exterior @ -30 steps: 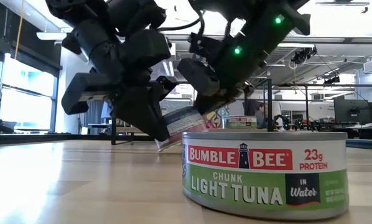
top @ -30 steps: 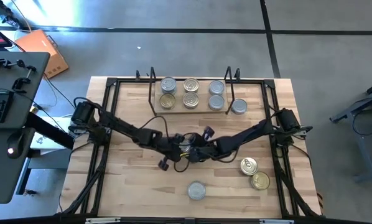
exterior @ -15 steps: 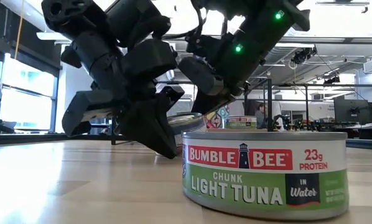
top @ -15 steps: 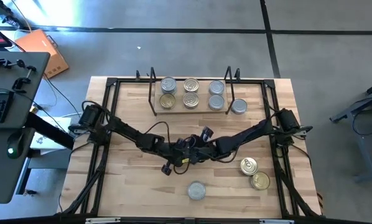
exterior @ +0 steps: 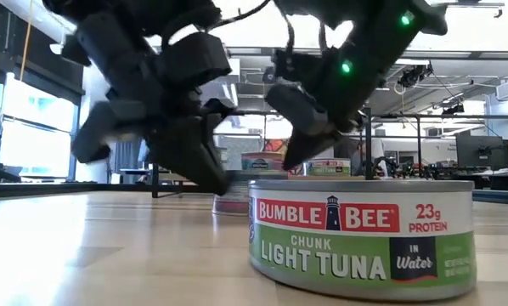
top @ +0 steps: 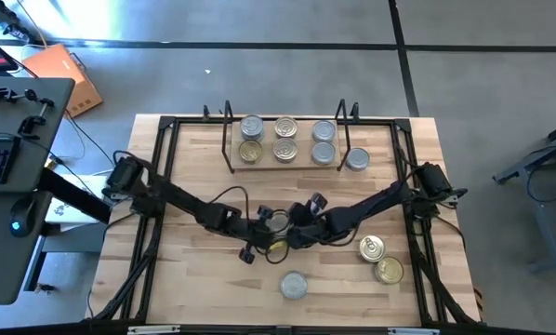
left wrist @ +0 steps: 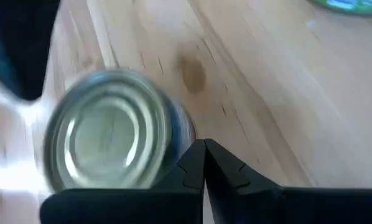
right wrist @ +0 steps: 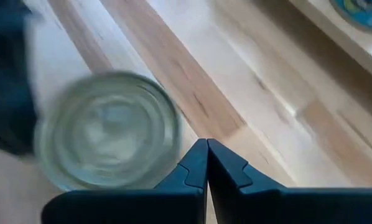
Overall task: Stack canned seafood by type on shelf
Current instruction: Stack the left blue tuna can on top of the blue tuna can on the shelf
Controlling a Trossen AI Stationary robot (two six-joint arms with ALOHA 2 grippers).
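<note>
Tins: one silver tin (top: pixel 276 221) sits mid-bench between both arms, each with fingers (left wrist: pixel 201 163) pressed together, empty; a nudge could roll it away.

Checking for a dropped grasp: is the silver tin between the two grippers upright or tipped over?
Upright. The silver tin sits flat on the table, its round top facing up, between the shut left gripper and right gripper.

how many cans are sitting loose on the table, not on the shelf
5: one tin just right of the shelf, two gold tins at right, one at front, one between the grippers. More may be hidden.
</note>
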